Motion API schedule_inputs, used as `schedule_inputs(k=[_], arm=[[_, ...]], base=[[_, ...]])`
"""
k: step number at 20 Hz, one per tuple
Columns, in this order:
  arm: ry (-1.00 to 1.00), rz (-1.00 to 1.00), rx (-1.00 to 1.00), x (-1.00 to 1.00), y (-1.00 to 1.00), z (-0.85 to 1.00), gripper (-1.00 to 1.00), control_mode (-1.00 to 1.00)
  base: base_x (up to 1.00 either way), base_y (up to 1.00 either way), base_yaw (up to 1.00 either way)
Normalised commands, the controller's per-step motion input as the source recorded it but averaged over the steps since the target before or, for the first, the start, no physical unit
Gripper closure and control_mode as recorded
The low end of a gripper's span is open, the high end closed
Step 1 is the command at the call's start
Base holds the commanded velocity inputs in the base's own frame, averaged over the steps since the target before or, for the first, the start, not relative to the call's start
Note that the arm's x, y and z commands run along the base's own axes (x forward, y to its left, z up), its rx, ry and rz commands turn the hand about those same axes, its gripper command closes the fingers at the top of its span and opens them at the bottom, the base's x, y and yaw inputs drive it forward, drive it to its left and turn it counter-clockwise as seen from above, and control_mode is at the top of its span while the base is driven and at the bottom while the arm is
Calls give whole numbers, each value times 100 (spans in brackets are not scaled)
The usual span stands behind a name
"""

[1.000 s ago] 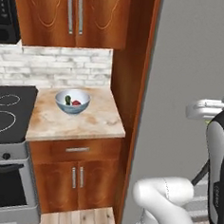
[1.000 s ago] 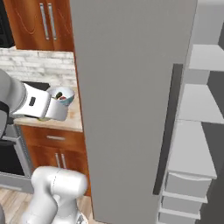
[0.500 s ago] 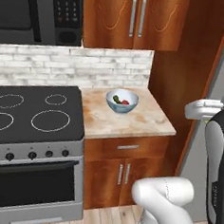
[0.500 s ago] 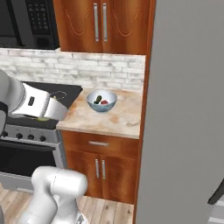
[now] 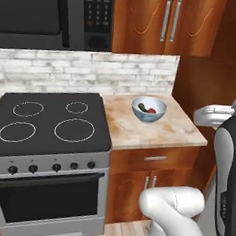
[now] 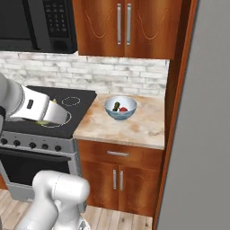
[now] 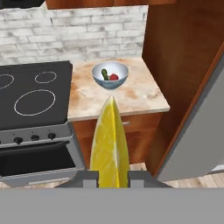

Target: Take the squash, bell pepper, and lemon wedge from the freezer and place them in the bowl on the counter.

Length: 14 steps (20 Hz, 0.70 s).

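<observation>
Base has driven left, stove now in view | hand (image 7: 112, 175) clenched on bright yellow lemon wedge (image 7: 110, 144) | blue-grey ceramic bowl (image 5: 149, 109) near bench (image 5: 159, 133) back edge holds green squash (image 5: 143, 108), red bell pepper (image 5: 151, 111)

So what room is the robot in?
A kitchen, a computer-drawn one. There's a black stove with an oven below, a microwave above it, and wooden cabinets over a stone counter.

We are looking at a whitewashed brick backsplash (image 5: 83, 69) running under reddish-brown upper cabinets (image 6: 128, 27) and a black microwave (image 5: 53, 14); a black stovetop (image 5: 47, 119) is sitting over its oven (image 5: 48, 200), and pale wood flooring (image 6: 121, 220) is showing below
</observation>
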Motion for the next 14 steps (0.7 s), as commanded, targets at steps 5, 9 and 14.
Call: schedule_inputs(k=[5, 9, 14], arm=[[0, 0, 0, 0, 0, 0, 100, 100], [0, 0, 0, 0, 0, 0, 100, 100], [0, 0, 0, 0, 0, 0, 100, 100]], base=[[46, 5, -4], [35, 0, -8], [43, 0, -12]])
